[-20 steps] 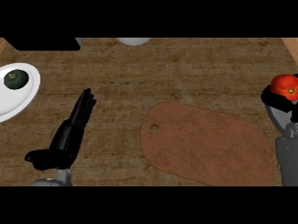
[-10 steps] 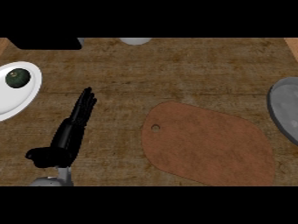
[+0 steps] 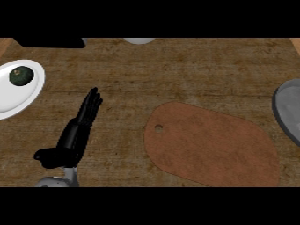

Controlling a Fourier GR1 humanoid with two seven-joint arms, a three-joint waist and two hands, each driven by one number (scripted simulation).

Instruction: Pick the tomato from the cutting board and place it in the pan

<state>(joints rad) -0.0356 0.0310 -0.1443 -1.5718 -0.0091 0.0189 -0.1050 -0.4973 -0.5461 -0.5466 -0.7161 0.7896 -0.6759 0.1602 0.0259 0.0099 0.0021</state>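
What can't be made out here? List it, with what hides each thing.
- Tomato: nowhere in the head view, neither on the cutting board nor on the visible part of the pan.
- Pan: its right part is cut off by the picture's right edge.
- Right hand: out of view; only the left hand shows.
- Pale object at the top: mostly cropped.
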